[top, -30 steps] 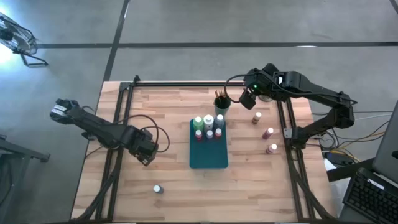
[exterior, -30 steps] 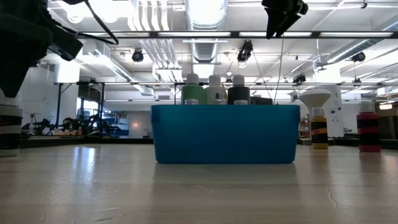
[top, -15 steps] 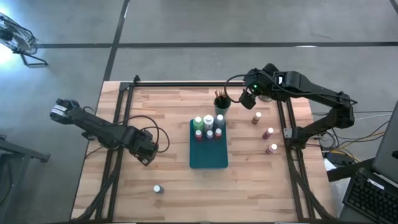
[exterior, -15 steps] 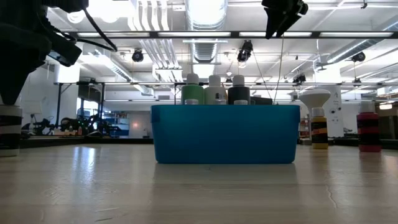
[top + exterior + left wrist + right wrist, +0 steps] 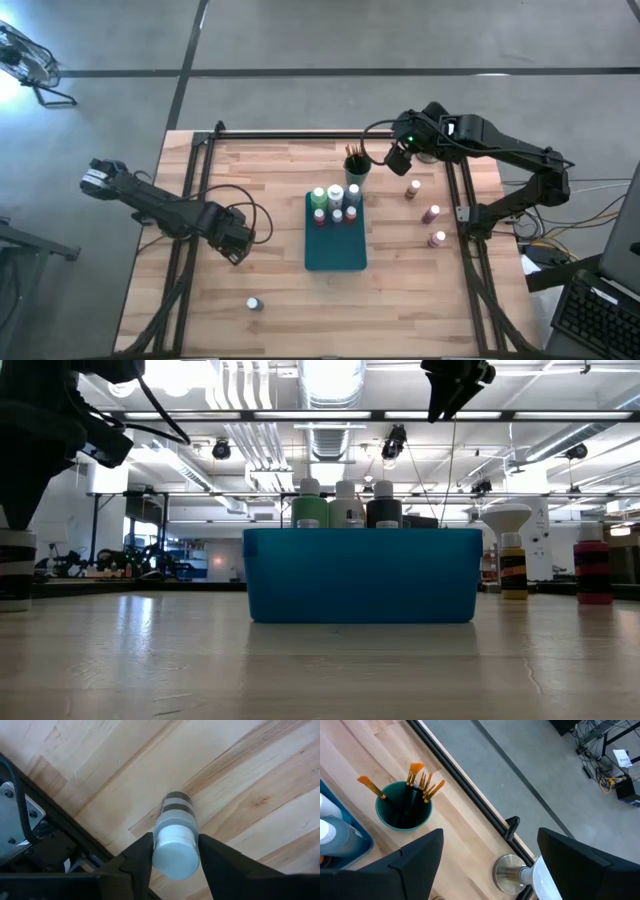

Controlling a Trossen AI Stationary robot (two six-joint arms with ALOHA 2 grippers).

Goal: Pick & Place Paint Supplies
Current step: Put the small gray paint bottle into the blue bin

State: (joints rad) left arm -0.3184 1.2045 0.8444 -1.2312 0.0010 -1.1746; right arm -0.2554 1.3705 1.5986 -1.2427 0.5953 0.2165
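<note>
Grey bottle (image 5: 175,840) is pinched by left gripper (image 5: 174,851) at table's left; right gripper (image 5: 487,850) is spread right of brush cup (image 5: 403,811).

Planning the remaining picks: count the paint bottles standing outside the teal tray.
5. Three stand right of the teal tray: far bottle, middle bottle, near bottle. A front-left bottle. A fifth bottle at the left gripper, hidden from above.

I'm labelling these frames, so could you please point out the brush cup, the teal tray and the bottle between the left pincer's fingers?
brush cup (image 5: 403,812): right wrist view, on its dark inside.
teal tray (image 5: 336,255): high view, on its bare floor.
grey bottle (image 5: 173,851): left wrist view, on its white cap.
</note>
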